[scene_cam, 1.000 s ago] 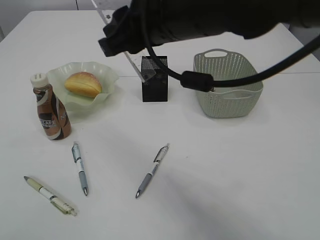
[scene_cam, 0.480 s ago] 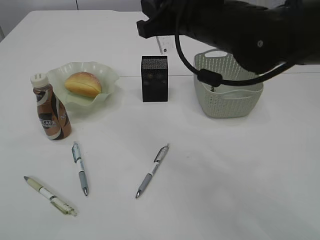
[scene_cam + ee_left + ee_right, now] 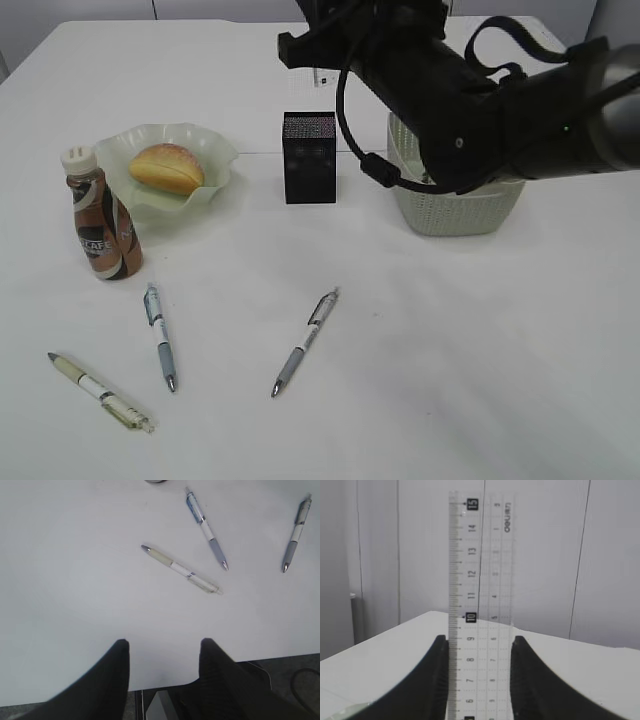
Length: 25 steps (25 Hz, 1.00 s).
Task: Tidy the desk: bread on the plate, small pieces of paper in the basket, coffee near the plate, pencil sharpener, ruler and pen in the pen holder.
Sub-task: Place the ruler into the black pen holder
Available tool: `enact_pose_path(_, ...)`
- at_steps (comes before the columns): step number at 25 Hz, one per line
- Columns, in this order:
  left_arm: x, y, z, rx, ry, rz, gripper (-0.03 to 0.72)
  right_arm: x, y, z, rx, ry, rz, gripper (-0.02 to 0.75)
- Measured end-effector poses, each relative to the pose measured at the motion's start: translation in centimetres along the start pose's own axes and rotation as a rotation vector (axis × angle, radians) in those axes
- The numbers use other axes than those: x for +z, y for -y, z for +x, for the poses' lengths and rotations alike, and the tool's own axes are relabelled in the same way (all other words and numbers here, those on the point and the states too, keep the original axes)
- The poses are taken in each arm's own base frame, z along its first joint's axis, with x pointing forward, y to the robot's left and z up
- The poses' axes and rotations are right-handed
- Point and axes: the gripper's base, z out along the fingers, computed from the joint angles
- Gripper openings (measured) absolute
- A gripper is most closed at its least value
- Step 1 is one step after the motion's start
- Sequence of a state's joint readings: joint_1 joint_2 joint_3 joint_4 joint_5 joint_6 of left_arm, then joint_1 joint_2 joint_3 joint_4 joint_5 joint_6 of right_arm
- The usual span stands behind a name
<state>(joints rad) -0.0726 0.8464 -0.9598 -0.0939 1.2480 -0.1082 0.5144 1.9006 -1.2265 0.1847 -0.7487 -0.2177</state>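
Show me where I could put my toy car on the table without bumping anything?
Best spot: the bare desk right of the grey pen, in front of the basket. The left side is crowded: the coffee, plate and three pens.

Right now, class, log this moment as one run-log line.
right gripper: shut on ruler, upright, above pen holder | left gripper: open, empty | three pens on desk | bread on plate

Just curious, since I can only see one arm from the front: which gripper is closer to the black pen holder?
Right. The right gripper, holding the ruler, is above and behind the pen holder. The left gripper is at the desk's near edge, by the pens.
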Motion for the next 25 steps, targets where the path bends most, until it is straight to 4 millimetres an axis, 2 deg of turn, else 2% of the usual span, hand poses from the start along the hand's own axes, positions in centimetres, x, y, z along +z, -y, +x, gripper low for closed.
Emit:
enact_pose_path(4, 0.0, 0.0, 0.0, 0.000, 0.000, 0.000, 0.333, 1.6, 0.7, 1.5, 0.015, -0.016, 0.032, 0.253)
enact_pose_path(15, 0.0, -0.1, 0.0, 0.005, 0.002, -0.015, 0.327, 6.3, 1.8, 3.6, 0.039, -0.077, 0.048, 0.253)
enact_pose_path(25, 0.0, -0.4, 0.0, 0.014, 0.004, -0.040, 0.327, 7.8, 1.5, 7.2, 0.052, -0.149, 0.043, 0.253)
